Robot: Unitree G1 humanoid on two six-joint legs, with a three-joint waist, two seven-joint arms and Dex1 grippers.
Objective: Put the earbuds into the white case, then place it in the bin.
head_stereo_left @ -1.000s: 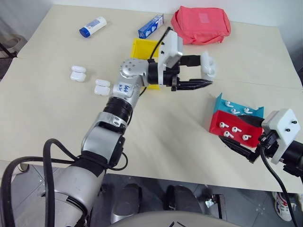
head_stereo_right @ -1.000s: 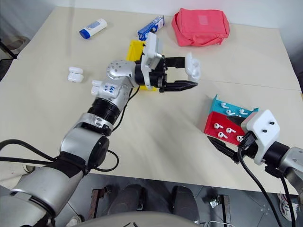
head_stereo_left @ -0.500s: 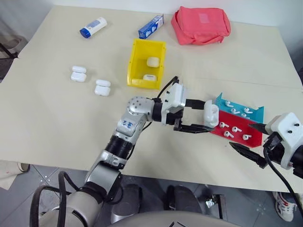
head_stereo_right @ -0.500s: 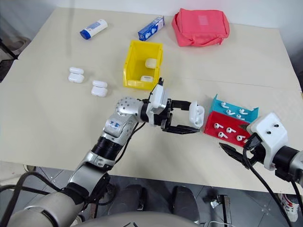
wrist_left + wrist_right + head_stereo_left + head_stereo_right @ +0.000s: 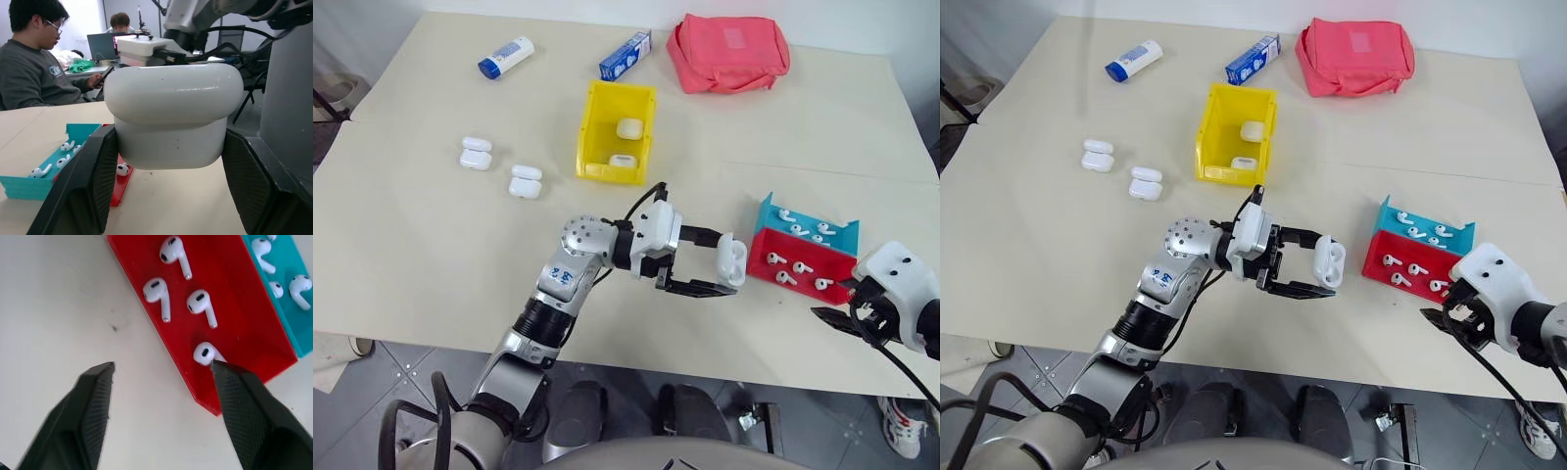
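Observation:
My left gripper (image 5: 724, 264) is shut on the white case (image 5: 732, 260), holding it just above the table beside the red tray (image 5: 803, 284). In the left wrist view the case (image 5: 171, 112) sits squeezed between both black fingers (image 5: 93, 181). Several earbuds (image 5: 157, 290) lie on the red tray (image 5: 230, 308), and more lie on the teal tray (image 5: 773, 210) behind it. My right gripper (image 5: 161, 367) hangs open over the red tray's near corner, one fingertip (image 5: 230, 382) right beside an earbud (image 5: 203, 352). The yellow bin (image 5: 592, 127) stands further back with two white cases (image 5: 628, 127) inside.
Two open white cases (image 5: 475, 153) (image 5: 525, 181) lie at the table's left. A blue-capped tube (image 5: 504, 56), a blue box (image 5: 625, 54) and a pink-red pouch (image 5: 728, 51) sit along the far edge. Two people sit behind the table in the left wrist view.
My left gripper has carried the case from the right of the bin down and nearer, to beside the red tray. My right gripper has tilted down towards the tray and its fingers have narrowed.

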